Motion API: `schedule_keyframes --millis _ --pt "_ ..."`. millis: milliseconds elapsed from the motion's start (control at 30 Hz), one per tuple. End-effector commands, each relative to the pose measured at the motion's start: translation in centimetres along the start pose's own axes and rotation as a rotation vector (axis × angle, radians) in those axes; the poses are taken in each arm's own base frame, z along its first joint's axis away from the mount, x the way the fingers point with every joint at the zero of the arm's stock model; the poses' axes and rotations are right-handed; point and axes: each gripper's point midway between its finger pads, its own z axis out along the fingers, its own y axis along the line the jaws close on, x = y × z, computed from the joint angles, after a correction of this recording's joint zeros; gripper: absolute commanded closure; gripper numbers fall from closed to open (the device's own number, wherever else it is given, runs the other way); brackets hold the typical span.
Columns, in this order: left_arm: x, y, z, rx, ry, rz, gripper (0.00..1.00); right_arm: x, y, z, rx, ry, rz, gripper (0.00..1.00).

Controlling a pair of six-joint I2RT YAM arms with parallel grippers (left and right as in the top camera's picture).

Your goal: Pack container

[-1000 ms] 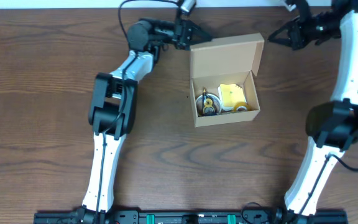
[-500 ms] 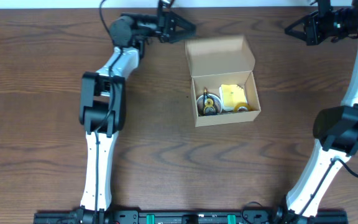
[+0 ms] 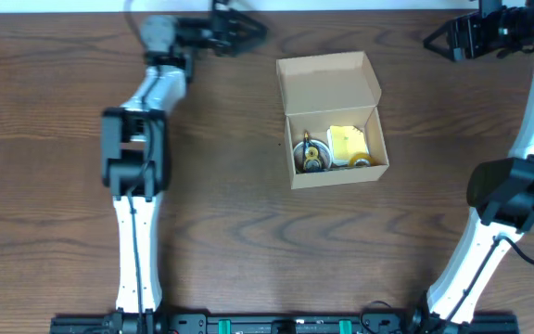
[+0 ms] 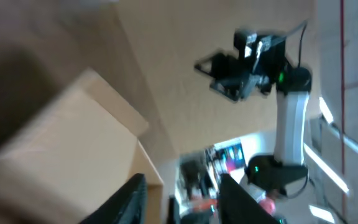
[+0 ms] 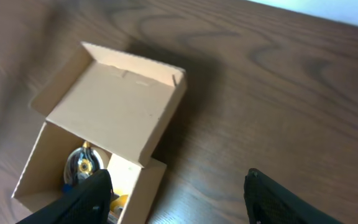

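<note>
Box (image 3: 336,176) sits a bit right of center on the table (image 3: 248,232). Its long side runs left to right, just slightly skewed, with the opening facing straight up. The lid (image 3: 327,82) is hinged on the far long side and flipped back, so it stands on the far side of the opening, opposite the arms' bases. Inside, a few rolls (image 3: 310,156) are jammed in the left end and a yellow pad (image 3: 346,144) sits just beside them on the right. The left gripper (image 3: 258,28) is up at the far edge, well left of the box, fingers partly apart with nothing in them. The right gripper (image 3: 438,44) is at the far right corner, also well apart from the box, fingers spread wide and empty.
</note>
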Motion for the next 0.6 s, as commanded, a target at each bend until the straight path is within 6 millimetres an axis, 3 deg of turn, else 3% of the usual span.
schedule_keyframes --millis 0,267,367,467,567 --pt "-1.6 -1.5 -3.2 -0.03 -0.043 0.201 0.65 0.0 -0.5 -0.6 0.031 -0.002 0.045 0.32" --pt "-2.0 0.1 -3.7 -0.042 -0.05 0.24 0.7 -0.2 -0.5 0.0 0.075 0.014 0.105 0.33" --pt "-2.4 0.5 -5.0 -0.055 -0.073 0.237 0.71 -0.3 -0.2 0.3 0.078 0.021 0.105 0.33" --pt "-3.5 0.7 -6.8 -0.07 -0.141 0.185 0.75 -0.5 0.4 0.6 0.071 0.024 0.093 0.33" --pt "-5.1 0.6 -7.8 -0.062 -0.246 0.021 0.76 -0.9 1.2 1.1 0.063 0.024 0.088 0.32"
